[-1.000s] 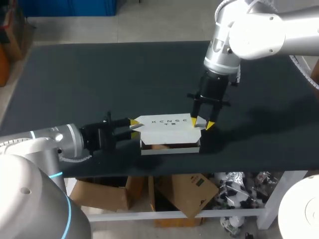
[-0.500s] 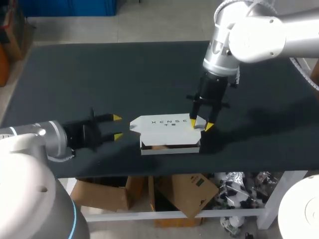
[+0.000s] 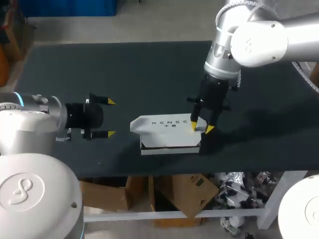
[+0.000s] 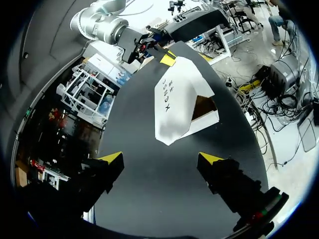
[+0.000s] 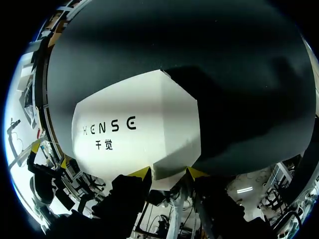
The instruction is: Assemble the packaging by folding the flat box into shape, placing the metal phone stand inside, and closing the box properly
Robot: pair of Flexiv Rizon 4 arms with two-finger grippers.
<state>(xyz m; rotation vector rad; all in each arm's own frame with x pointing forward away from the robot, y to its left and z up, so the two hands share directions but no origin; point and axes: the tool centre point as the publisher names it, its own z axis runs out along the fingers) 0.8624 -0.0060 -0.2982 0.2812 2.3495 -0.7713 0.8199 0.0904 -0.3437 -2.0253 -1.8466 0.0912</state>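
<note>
The box (image 3: 167, 142) sits towards the front edge of the table (image 3: 124, 69), a little right of the middle, its long side running along that edge. Its white lid (image 3: 164, 123) lies over it, not fully down: in the left wrist view a dark brown gap (image 4: 203, 107) shows under the lid at one side, and I cannot tell what is inside.

The right gripper (image 3: 201, 127) comes down from above at the box's right end. Its fingers stand narrow, and in its own wrist view the lid's end tab (image 5: 169, 178) fills the space between the two yellow tips, touching both, so it is gripping the lid there.

The left gripper (image 3: 110, 117) hangs low over the table to the left of the box, well apart from it, pointing at it, its fingers spread wide with nothing between them. From its wrist view the box lies straight ahead, with the right gripper (image 4: 167, 57) at the far end.

There is little table between the box and the front edge. Behind the box and out to both sides there is broad dark tabletop
</note>
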